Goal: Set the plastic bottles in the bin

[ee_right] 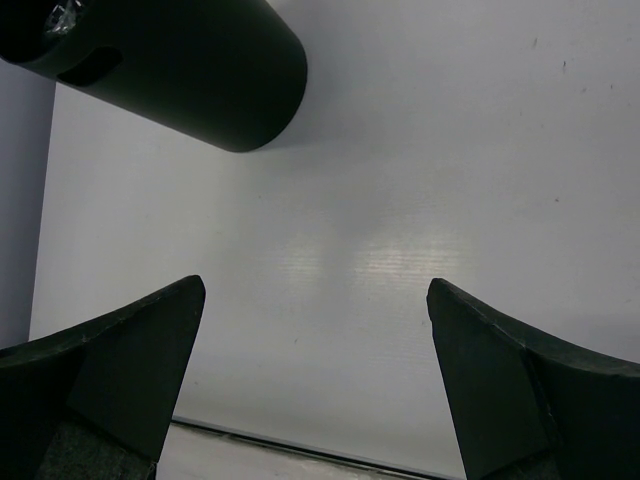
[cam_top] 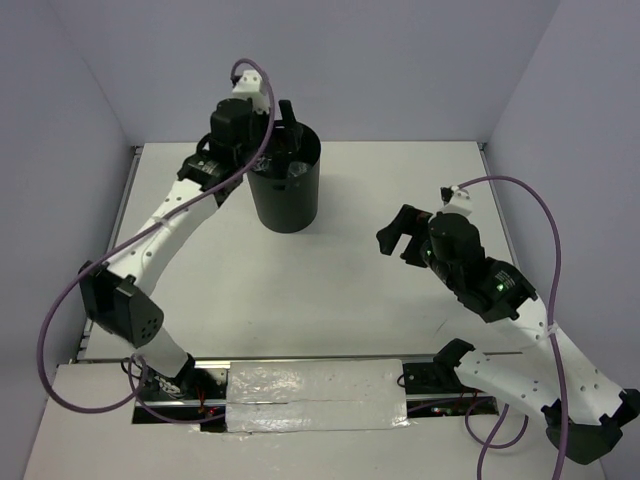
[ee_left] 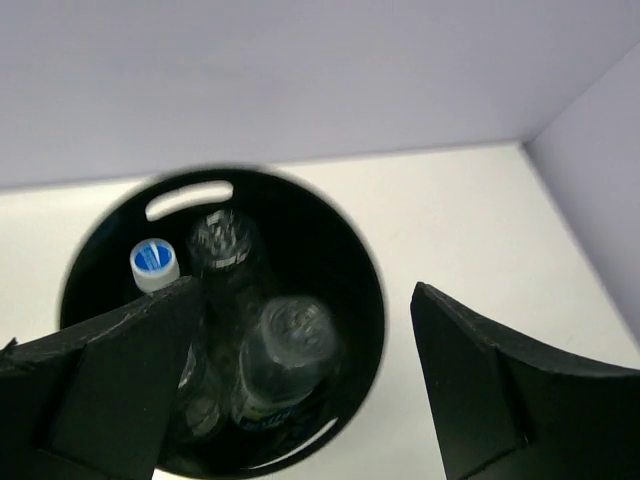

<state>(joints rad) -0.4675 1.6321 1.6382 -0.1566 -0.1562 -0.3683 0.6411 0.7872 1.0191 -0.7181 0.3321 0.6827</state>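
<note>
White table [cam_top: 400, 300]: left gripper [ee_left: 306, 287] gapes over black round plastic bin [cam_top: 285, 200] at twelve o'clock, evidently placed so clear crinkled plastic bottles [ee_left: 285, 350] land inside; right gripper [ee_right: 315, 288] wide, empty.

**Legible markings: none in any view**

No letter, number, brand or sign can be read. Directly below the left gripper [ee_left: 305, 300], inside the bin [ee_left: 350, 250], one of the plastic bottles [ee_left: 285, 350] carries a pale and blue label band [ee_left: 262, 418] near its lower end. The band is too dark and blurred for any wording to be made out. Just beyond the tip of the finger at the left of the wrist view, a white cap [ee_left: 155, 265] shows a blue disc on top, with no characters discernible.
</note>
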